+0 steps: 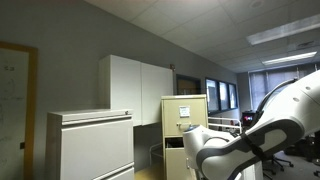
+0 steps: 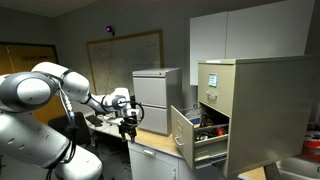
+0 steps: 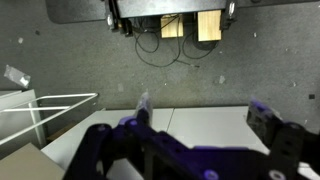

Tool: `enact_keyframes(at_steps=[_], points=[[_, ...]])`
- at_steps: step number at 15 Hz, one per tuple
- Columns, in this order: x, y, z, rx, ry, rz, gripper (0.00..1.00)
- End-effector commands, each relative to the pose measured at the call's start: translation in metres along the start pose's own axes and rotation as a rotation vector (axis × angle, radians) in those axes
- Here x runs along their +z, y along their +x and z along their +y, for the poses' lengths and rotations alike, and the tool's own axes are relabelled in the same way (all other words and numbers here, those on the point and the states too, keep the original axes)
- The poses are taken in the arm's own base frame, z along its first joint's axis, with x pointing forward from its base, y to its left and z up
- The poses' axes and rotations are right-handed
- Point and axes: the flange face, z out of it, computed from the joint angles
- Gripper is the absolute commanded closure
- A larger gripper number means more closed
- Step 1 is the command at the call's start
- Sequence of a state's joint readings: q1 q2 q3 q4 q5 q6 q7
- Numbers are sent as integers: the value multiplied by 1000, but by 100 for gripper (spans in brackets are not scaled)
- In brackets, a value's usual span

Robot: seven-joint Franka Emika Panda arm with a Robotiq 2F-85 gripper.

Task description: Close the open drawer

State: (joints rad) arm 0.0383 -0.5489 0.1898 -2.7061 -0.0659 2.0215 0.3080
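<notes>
Exterior view: the drawer [image 2: 182, 130] is shown pulled out of the filing cabinet [image 2: 255, 100], its front turned toward the gripper [image 2: 127, 120] and apart from the fingers [image 3: 283, 138]. In the wrist view the fingers are seen spread, nothing grasped.

An office: a tall beige filing cabinet [image 2: 250, 95] and a grey lateral cabinet [image 2: 158, 100] stand near white wall cupboards [image 1: 135, 88]. Fluorescent panels [image 1: 285, 38] sit in a tiled ceiling [image 1: 200, 20], and what may be a whiteboard [image 2: 128, 58] hangs on the wall.
</notes>
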Motion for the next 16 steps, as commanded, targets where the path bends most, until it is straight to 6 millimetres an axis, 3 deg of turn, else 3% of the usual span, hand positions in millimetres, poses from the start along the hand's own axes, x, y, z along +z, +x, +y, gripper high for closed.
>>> enact_keyframes(at_steps=[1, 3, 7, 11, 13, 16], points=[[7, 23, -12, 22, -124, 137, 25], [14, 39, -18, -11, -192, 239, 32], [28, 69, -27, -92, -315, 444, 65], [24, 93, -24, -168, -436, 628, 95], [14, 109, -17, -198, -495, 717, 100], [-6, 133, -1, -214, -582, 855, 99]])
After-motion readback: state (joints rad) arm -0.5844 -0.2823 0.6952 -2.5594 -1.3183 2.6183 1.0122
